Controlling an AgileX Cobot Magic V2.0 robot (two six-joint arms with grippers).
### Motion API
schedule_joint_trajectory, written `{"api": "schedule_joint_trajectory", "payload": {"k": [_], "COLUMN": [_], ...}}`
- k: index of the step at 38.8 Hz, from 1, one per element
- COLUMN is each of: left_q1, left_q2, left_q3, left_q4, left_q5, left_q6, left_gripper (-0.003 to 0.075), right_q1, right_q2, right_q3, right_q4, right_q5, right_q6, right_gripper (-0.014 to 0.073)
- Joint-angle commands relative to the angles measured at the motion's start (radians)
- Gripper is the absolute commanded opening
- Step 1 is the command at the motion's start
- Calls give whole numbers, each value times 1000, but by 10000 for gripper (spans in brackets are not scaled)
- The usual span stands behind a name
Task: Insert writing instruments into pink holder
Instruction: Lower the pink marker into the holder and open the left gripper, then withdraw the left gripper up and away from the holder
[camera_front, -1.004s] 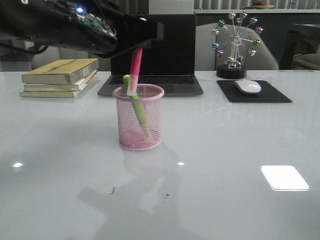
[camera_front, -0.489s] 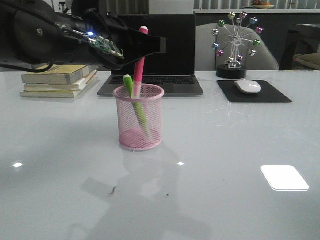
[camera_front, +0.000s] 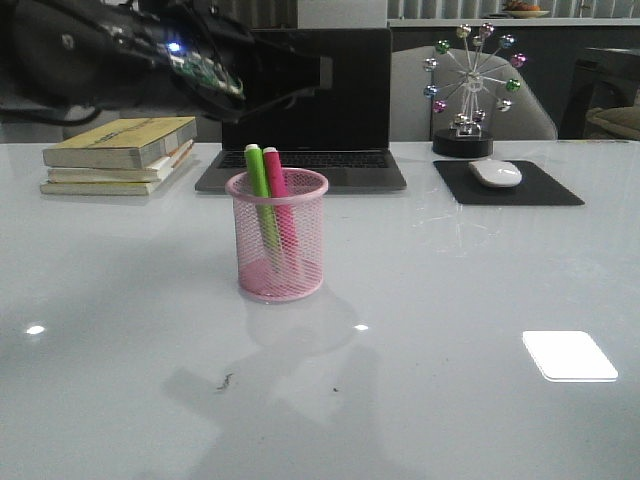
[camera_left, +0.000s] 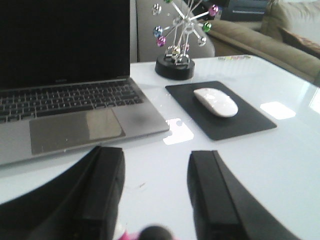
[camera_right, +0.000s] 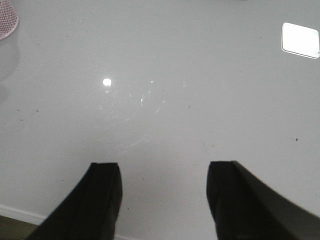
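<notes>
Pink mesh cup (camera_front: 277, 250) stands mid-table (camera_front: 450, 300), nearer the far edge, with green marker (camera_front: 260, 190) and pink marker (camera_front: 281, 200) both inside, tops poking above the rim. Left gripper (camera_front: 310, 78) hangs above the cup, fingers (camera_left: 212, 195) spread wide and empty, in front of the laptop (camera_front: 335, 110). Right gripper (camera_right: 162, 200) also wide, over bare table.

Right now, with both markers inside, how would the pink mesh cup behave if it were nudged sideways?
The cup is thin wire mesh, so probably light. On the glossy table it would likely slide first. The green marker and pink marker stick out above its rim, so a high push might tip it.
</notes>
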Motion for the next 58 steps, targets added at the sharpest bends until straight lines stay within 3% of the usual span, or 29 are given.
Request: {"api": "schedule_joint_trajectory", "payload": {"k": [1, 9, 15, 27, 37, 50, 58], "left_q1": [28, 124, 223, 381, 482, 528, 528], "left_q2": [-119, -283, -396, -605, -820, -1090, -1194], "left_q3": [-24, -24, -24, 5, 150, 372, 436], "left_q4": [65, 104, 244, 262, 262, 262, 246], "left_q5": [-69, 139, 270, 349, 492, 630, 644], "left_q6": [-8, -8, -6, -6, -6, -6, -6], "left_gripper": [383, 383, 383, 383, 383, 383, 383], "right_q1": [-6, -6, -6, -6, -6, -6, -6], "right_q2": [-3, -3, -3, -3, -3, -3, -3], "right_q3": [-27, -27, -27, -27, -27, -27, -27], "right_q4": [3, 3, 3, 3, 3, 3, 3], "right_q5": [-53, -53, -53, -61, -71, -71, -71], "right_q6": [2, 2, 2, 2, 2, 2, 2], "right_gripper": [486, 486, 486, 486, 486, 486, 486]}}
